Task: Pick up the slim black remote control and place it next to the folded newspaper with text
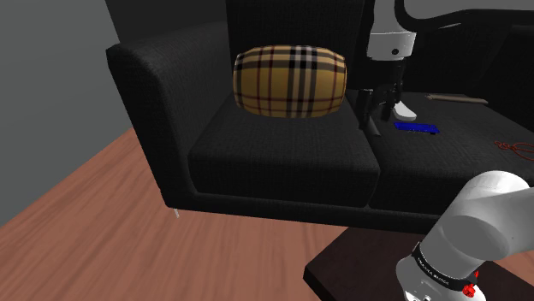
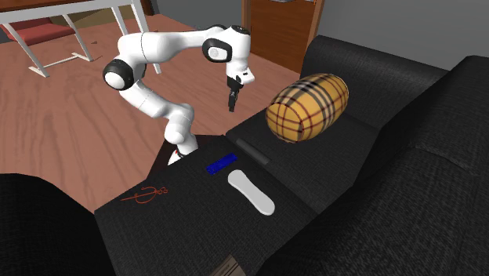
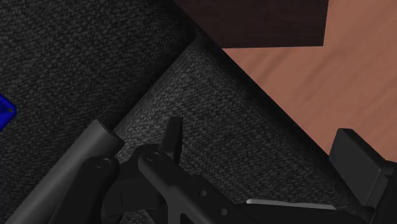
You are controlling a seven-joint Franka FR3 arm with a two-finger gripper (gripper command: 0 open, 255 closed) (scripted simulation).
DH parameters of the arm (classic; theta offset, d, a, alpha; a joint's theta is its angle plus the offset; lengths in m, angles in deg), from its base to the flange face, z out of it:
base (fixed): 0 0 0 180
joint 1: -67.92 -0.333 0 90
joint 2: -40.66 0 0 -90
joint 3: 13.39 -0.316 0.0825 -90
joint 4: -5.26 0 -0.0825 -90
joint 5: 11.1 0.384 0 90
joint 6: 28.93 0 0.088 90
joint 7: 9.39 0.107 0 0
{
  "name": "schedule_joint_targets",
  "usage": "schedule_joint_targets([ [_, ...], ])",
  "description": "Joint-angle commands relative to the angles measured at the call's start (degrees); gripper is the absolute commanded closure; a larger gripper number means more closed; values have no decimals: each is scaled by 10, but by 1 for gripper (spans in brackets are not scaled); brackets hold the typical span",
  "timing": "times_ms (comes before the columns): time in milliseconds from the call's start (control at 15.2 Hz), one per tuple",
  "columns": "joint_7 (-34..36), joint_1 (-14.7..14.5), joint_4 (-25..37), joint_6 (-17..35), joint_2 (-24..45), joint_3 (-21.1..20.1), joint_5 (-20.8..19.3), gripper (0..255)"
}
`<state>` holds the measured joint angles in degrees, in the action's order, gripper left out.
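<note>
The slim black remote (image 2: 249, 149) is laid along the seam between the seat cushions of the sofa (image 2: 392, 180) and is not touched. The gripper (image 2: 232, 104) is held in the air over the sofa's seat, near the remote. Its fingers are spread, with nothing between them. A plaid cushion (image 2: 307, 107) is set close by.

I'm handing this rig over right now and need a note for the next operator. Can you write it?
Gripper: jaws open, empty, hovering above the sofa seat seam.
Black remote: lying along that seam, not between the jaws.
Newspaper: probably this flat brownish item at the seat's end; text unreadable.
Done: nothing grasped yet.
Left: grasp, lift, place beside the newspaper.
</note>
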<state>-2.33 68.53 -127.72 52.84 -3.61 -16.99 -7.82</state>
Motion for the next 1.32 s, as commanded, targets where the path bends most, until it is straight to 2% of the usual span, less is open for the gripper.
schedule_joint_targets([
  [0, 0, 0, 0, 0, 0, 0, 0, 0],
  [858, 96, 119, 66, 106, 180, 94, -15, 0],
  [1122, 123, 151, 90, 130, 229, 126, -12, 0],
  [1254, 126, 155, 85, 141, 234, 130, -12, 0],
])
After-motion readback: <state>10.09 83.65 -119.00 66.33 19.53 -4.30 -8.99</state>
